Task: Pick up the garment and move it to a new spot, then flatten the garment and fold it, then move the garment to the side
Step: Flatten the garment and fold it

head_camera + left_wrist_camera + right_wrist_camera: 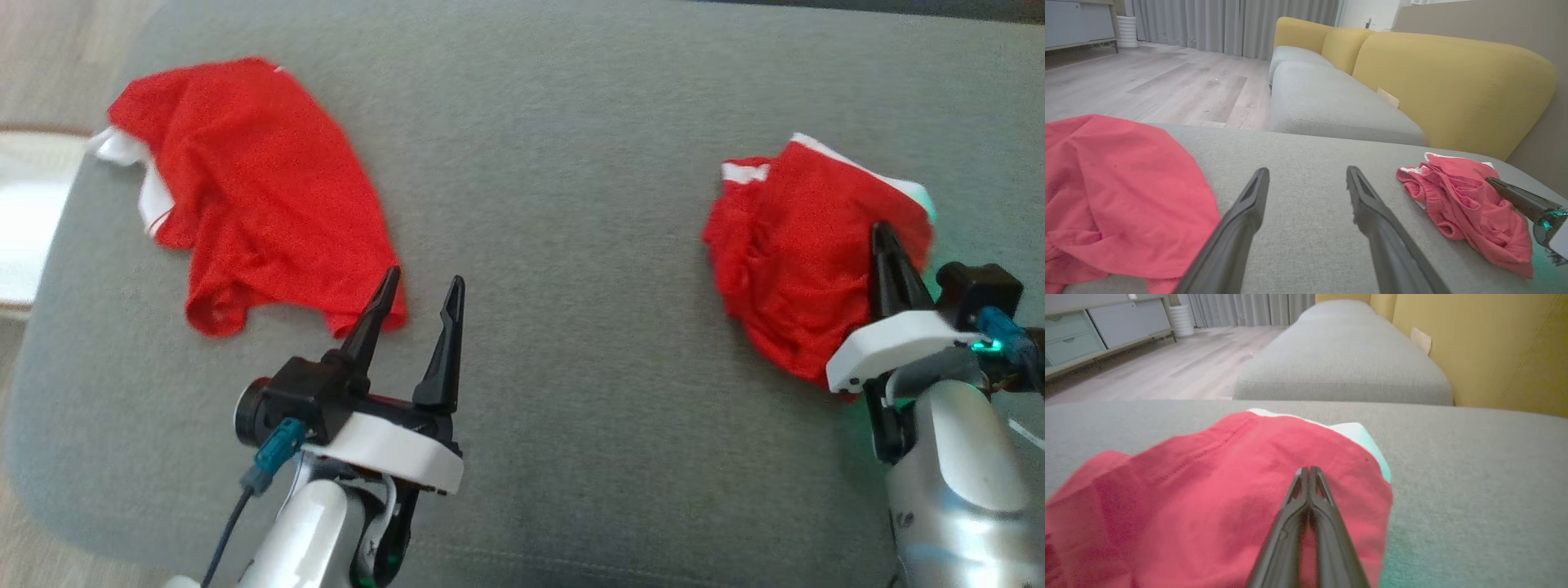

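**Spotter:** Which piece are you going for, and with which arm?

**Operator:** My right gripper (pixel 882 237) is the nearer one. Its fingers are pressed together, tips resting on top of the crumpled garment (pixel 784 237). I can't tell whether a fold is caught between them. Most of the bundle lies to the left of those fingers and back toward the wrist. Only some red fabric and then a white edge show beyond the tips.

**Spotter:** And the left?

**Operator:** My left gripper (pixel 424 276) is spread wide with nothing in it, over the bare grey cushion (pixel 555 163). The spread garment (pixel 253 188) sits just to its left, with the near hem right beside the left fingertip. Its long axis runs away from me and further left. The crumpled one is well off to that gripper's right.

**Spotter:** So what's the move?

**Operator:** I judge it's a right-arm lift, pulling leftward toward the open middle of the cushion.
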### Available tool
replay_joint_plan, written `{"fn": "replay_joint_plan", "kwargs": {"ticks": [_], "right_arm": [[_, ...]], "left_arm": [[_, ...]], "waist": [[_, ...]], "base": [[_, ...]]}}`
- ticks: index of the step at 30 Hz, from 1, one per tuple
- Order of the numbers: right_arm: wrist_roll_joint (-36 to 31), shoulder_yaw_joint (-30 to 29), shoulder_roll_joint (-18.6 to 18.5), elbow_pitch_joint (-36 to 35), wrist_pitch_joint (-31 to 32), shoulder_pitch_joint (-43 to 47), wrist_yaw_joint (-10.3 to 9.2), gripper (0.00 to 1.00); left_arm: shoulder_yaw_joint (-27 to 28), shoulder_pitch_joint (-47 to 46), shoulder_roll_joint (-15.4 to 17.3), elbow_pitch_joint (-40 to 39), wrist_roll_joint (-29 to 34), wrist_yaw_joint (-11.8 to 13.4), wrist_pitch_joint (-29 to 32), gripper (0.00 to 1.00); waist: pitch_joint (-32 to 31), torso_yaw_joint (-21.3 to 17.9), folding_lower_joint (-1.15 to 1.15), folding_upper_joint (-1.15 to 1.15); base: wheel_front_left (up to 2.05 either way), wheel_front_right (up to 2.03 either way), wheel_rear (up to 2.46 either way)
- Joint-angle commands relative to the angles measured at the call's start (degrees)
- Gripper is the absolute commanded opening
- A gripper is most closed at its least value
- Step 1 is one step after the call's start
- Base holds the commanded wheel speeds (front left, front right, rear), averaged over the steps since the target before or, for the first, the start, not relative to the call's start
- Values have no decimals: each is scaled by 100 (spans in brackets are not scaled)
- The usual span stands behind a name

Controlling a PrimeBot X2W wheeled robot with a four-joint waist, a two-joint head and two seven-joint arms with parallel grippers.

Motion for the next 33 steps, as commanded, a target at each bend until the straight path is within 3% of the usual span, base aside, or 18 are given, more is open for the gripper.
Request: {"fn": "replay_joint_plan", "kwargs": {"ticks": [1,10,15,20,28,33], "right_arm": [[-79,110,-36,-56,-11,-221,-4,0],[-424,-62,-97,1178,-266,-772,-4,0],[-309,97,-22,1056,-426,-1007,-4,0],[154,703,16,585,-440,-1013,-4,0],[307,1291,19,1585,-351,-1085,-4,0],[537,1341,19,1578,-421,-1149,-4,0]], "left_arm": [[146,-222,11,-176,-45,51,-70,100],[149,-220,11,-198,-78,104,-70,100],[135,-221,11,-193,-108,125,-70,100],[109,-267,11,-184,-120,118,-70,100],[100,-282,11,-156,-140,139,-70,100],[220,-213,11,-122,-131,150,-70,100]], "waist": [[197,257,0,0],[246,414,0,0],[216,301,0,0],[245,254,0,0],[207,266,0,0],[39,117,0,0]], "base": [[0,0,0],[0,0,0],[0,0,0],[0,0,0],[0,0,0],[0,0,0]]}}
